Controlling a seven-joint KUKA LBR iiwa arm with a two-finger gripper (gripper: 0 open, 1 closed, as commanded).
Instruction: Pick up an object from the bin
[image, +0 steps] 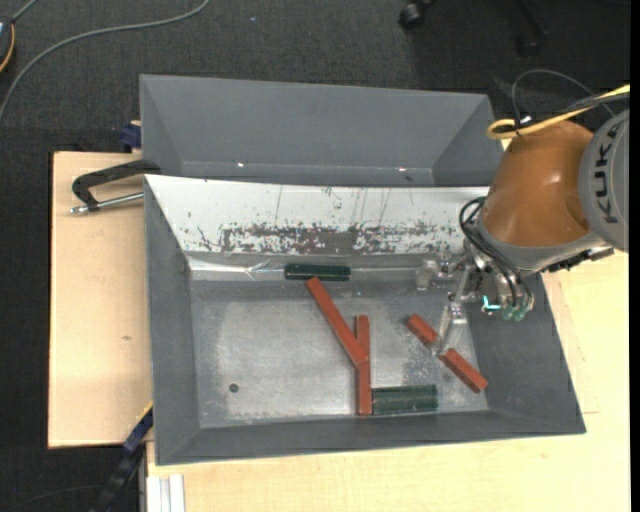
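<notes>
A robotics lab: an industrial arm (560, 195) with an orange cover hangs over a scuffed grey metal bin (168, 340) on a pale wooden tabletop (400, 490), and a loose cable (70, 45) trails across the dark carpeted floor (280, 40)

The arm (545, 195) reaches in from the right, its hand (451, 322) apparently pointing down, low.
</notes>
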